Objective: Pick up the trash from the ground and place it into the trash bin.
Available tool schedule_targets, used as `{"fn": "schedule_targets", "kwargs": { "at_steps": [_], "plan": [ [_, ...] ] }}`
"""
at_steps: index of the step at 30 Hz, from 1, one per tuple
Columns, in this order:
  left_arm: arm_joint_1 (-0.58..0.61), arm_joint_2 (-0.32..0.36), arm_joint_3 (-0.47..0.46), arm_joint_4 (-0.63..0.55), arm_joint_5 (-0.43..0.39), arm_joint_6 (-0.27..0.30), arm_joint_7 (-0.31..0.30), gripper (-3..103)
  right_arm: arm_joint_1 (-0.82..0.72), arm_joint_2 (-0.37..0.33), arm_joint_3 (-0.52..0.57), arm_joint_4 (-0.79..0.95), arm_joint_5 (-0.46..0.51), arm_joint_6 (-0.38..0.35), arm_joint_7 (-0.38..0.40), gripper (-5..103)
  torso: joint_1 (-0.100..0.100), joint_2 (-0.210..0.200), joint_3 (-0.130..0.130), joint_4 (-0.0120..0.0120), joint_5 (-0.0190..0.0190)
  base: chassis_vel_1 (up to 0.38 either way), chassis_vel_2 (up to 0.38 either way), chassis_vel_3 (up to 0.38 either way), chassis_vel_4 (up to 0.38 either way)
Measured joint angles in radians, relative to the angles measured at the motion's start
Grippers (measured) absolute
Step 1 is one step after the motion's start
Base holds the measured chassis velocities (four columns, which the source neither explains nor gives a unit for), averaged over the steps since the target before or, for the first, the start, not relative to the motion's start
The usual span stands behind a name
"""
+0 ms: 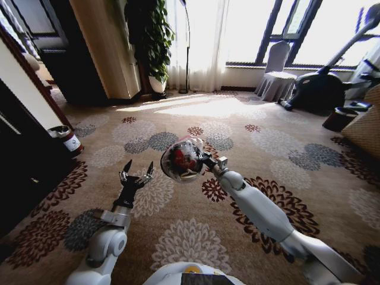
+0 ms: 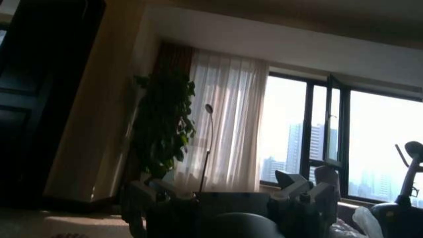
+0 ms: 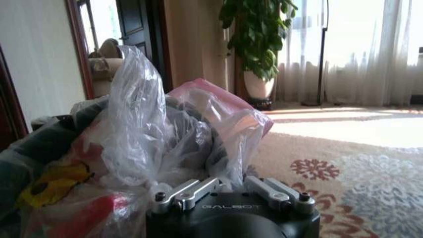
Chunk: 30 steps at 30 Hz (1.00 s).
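Above the patterned carpet (image 1: 196, 237), in front of the robot's chest, the right gripper (image 1: 205, 159) holds the bin (image 1: 181, 160) up off the floor, tipped so its mouth faces the head camera. Its fingers are pinched on the bag (image 3: 142, 134) and rim at the near edge, as the right wrist view shows them closed into the bunched plastic. Red and yellow trash (image 3: 56, 181) shows through the liner, so the bin already carries some litter.

Judged from this, the bin is light and fairly stiff in its wall, but the bag is thin, slippery film that can slide on the rim or tear if it bears the load alone. The safest hold seems to be on the rim itself with plastic trapped under the fingers, not on loose folds. Held at one edge and tilted, it could swing or spill; keeping the mouth upward would help.

Beside it, slightly lower and to the left, the left gripper (image 1: 135, 176) hangs over the carpet with its fingers spread apart and nothing between them.

Far off by the dark cabinet stands a red-banded can (image 1: 65, 138), upright on the carpet.
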Motion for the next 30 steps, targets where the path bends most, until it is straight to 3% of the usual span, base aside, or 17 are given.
{"fn": "schedule_targets", "kwargs": {
  "at_steps": [2, 3, 4, 7, 8, 10, 11, 12, 13, 15, 16, 18, 19, 21, 23, 26, 30],
  "plan": [
    [0.003, -0.009, 0.001, 0.002, -0.003, -0.007, -0.006, 100, -0.026, -0.087, 0.027, 0.033, 0.055, -0.017, -0.001, 0, 0.000, 0.000, 0.000, 0.0000, 0.0000, 0.000, 0.000, 0.000, 0.000],
    [0.003, -0.016, 0.002, 0.007, -0.003, -0.013, -0.010, 100, -0.083, -0.198, 0.103, 0.069, 0.056, -0.020, 0.000, 0, 0.000, 0.000, 0.000, -0.0006, 0.0000, 0.000, 0.000, 0.000, 0.000],
    [0.003, -0.016, 0.002, 0.007, -0.003, -0.013, -0.010, 100, -0.083, -0.198, 0.103, 0.069, 0.056, -0.020, 0.000, 0, 0.000, 0.000, 0.000, -0.0006, 0.0000, 0.000, 0.000, 0.000, 0.000],
    [-0.013, -0.027, 0.003, 0.019, 0.007, -0.015, -0.026, 100, -0.252, -0.312, 0.289, 0.149, 0.049, -0.012, 0.003, 0, 0.000, 0.000, 0.000, -0.0018, -0.0003, 0.000, 0.000, 0.000, 0.000],
    [-0.013, -0.027, 0.003, 0.019, 0.007, -0.015, -0.026, 100, -0.252, -0.312, 0.289, 0.149, 0.049, -0.012, 0.003, 0, 0.000, 0.000, 0.000, -0.0018, -0.0003, 0.000, 0.000, 0.000, 0.000],
    [-0.026, -0.033, -0.002, 0.030, 0.020, -0.015, -0.035, 100, -0.431, -0.334, 0.475, 0.248, 0.049, -0.006, 0.001, 0, 0.000, 0.000, 0.000, -0.0014, 0.0002, 0.000, 0.000, 0.000, 0.000],
    [-0.027, -0.034, -0.007, 0.035, 0.027, -0.013, -0.040, 100, -0.532, -0.324, 0.579, 0.307, 0.046, 0.001, 0.001, 0, 0.000, 0.000, 0.000, -0.0006, 0.0000, 0.000, 0.000, 0.000, 0.000],
    [-0.027, -0.034, -0.007, 0.035, 0.027, -0.013, -0.040, 100, -0.532, -0.324, 0.579, 0.307, 0.046, 0.001, 0.001, 0, 0.000, 0.000, 0.000, -0.0006, 0.0000, 0.000, 0.000, 0.000, 0.000],
    [-0.027, -0.035, -0.010, 0.039, 0.033, -0.011, -0.046, 100, -0.611, -0.305, 0.651, 0.353, 0.039, 0.007, 0.001, 0, 0.000, 0.000, 0.000, -0.0004, -0.0014, 0.000, 0.000, 0.000, 0.000],
    [-0.020, -0.035, -0.009, 0.045, 0.056, 0.005, -0.064, 100, -0.763, -0.228, 0.756, 0.451, 0.006, 0.011, 0.000, 0, 0.000, 0.000, 0.000, -0.0003, -0.0003, 0.000, 0.000, 0.000, 0.000],
    [-0.011, -0.036, -0.002, 0.046, 0.071, 0.014, -0.072, 100, -0.835, -0.156, 0.799, 0.509, -0.024, 0.012, 0.000, 0, 0.000, 0.000, 0.000, -0.0003, 0.0005, 0.000, 0.000, 0.000, 0.000],
    [-0.007, -0.036, 0.001, 0.045, 0.075, 0.017, -0.074, 100, -0.855, -0.132, 0.809, 0.528, -0.033, 0.012, 0.000, 0, 0.000, 0.000, 0.000, -0.0003, 0.0001, 0.000, 0.000, 0.000, 0.000],
    [0.004, -0.041, 0.011, 0.040, 0.089, 0.022, -0.075, 100, -0.915, -0.063, 0.832, 0.584, -0.060, 0.013, 0.000, 0, 0.000, 0.000, 0.000, -0.0006, -0.0012, 0.000, 0.000, 0.000, 0.000],
    [0.007, -0.045, 0.016, 0.034, 0.096, 0.023, -0.075, 100, -0.941, -0.035, 0.841, 0.607, -0.073, 0.016, 0.000, 0, 0.000, 0.000, 0.000, -0.0005, -0.0002, 0.000, 0.000, 0.000, 0.000],
    [0.014, -0.056, 0.024, 0.022, 0.103, 0.024, -0.076, 100, -0.997, 0.018, 0.867, 0.643, -0.093, 0.028, 0.000, 0, 0.000, 0.000, 0.000, -0.0005, -0.0018, 0.000, 0.000, 0.000, 0.000],
    [0.030, -0.064, 0.030, 0.009, 0.110, 0.024, -0.078, 100, -1.036, 0.054, 0.888, 0.654, -0.109, 0.042, -0.001, 0, 0.000, 0.000, 0.000, -0.0004, -0.0002, -0.020, -0.011, 0.013, 0.021],
    [0.050, -0.064, 0.029, 0.004, 0.118, 0.013, -0.078, 100, -1.055, 0.071, 0.902, 0.662, -0.119, 0.051, 0.000, 0, 0.000, 0.000, 0.000, -0.0006, -0.0016, -0.103, -0.092, 0.074, 0.086]
  ]
}}
